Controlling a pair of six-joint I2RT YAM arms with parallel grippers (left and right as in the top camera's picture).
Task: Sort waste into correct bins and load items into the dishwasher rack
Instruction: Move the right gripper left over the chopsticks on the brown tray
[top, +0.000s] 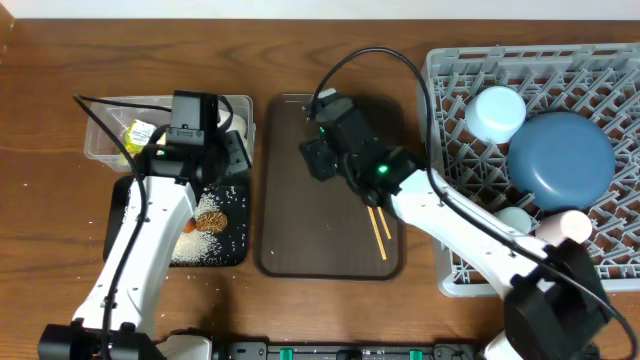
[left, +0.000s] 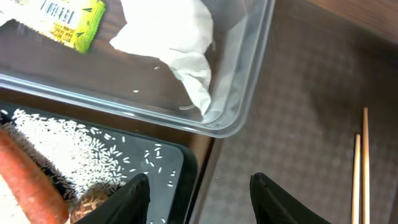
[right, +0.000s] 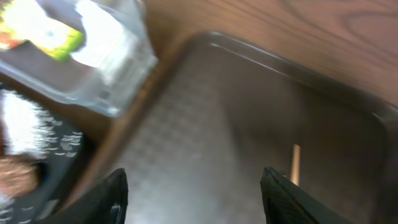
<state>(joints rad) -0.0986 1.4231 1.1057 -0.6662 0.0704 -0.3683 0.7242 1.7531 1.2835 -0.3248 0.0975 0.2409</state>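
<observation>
The clear tub (top: 100, 140) holds the yellow-green wrapper (top: 138, 132) and the white napkin (left: 174, 37). The black tray (top: 235, 250) holds loose rice (left: 81, 149), the carrot (left: 28, 180) and the brown biscuit piece (top: 210, 219). My left gripper (left: 199, 199) is open and empty above the black tray's right edge. My right gripper (right: 196, 199) is open and empty over the brown serving tray (top: 300, 250), left of the chopsticks (top: 379, 232). The grey rack (top: 450, 90) holds the light-blue cup (top: 497, 112), blue plate (top: 562, 160), pink cup (top: 565, 228) and pale bowl (top: 515, 218).
The brown serving tray lies between the bins and the rack, with only the chopsticks on it. The right arm's wrist is over its top left part. Black cables run above both arms.
</observation>
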